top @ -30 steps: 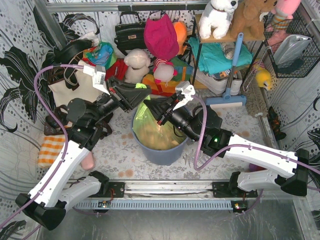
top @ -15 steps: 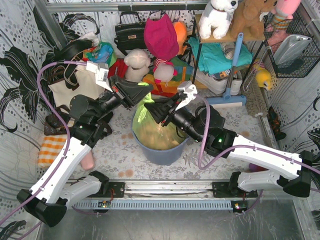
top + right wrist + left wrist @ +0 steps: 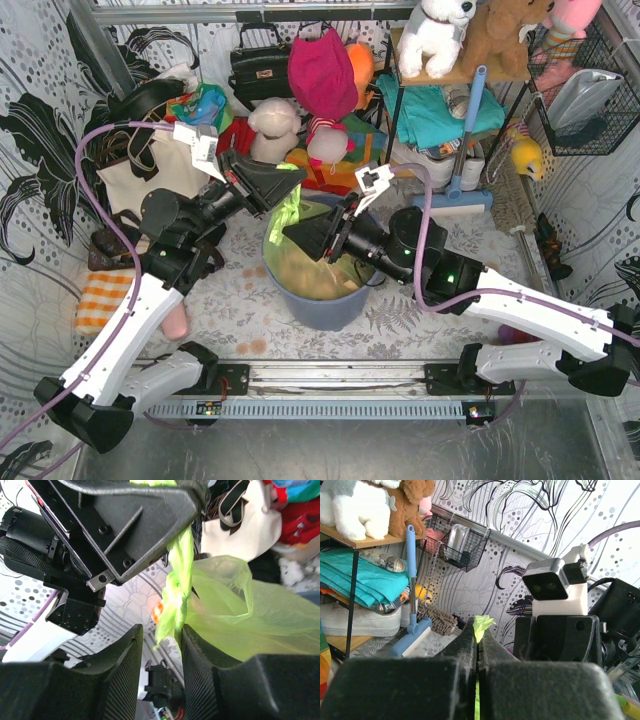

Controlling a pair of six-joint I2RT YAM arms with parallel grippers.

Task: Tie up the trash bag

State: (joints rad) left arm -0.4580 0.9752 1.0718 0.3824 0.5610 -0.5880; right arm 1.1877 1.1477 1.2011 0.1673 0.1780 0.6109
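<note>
The trash bag (image 3: 305, 268) is sitting inside the round blue-grey bin (image 3: 330, 308), which is standing on the patterned desk (image 3: 240, 300) between the two arms. Crumpled brown paper is showing through its thin green plastic. Part of the bag's top is gathered into a twisted strand (image 3: 289, 210) that is rising out of the bin, up and slightly to the right.

The left hand (image 3: 296, 186) is hanging above the bin's far rim and is clamping the upper end of that strand. In the left wrist view its two black fingers (image 3: 410, 685) are pressing together with no gap, and a small green tip of plastic (image 3: 483, 624) is poking out just above them.

The right hand (image 3: 290, 233) is hovering lower down, just beside the left hand and over the bag's mouth. In the right wrist view its fingers (image 3: 100, 685) are standing apart. The strand is hanging down from the left hand into the gap between them, lying close to one finger, though whether it is touching that finger cannot be told. To the side of the strand, the rest of the bag's mouth (image 3: 240, 610) is spreading out loose and unknotted.

A cream tote bag (image 3: 140, 180) is sitting behind the left arm
</note>
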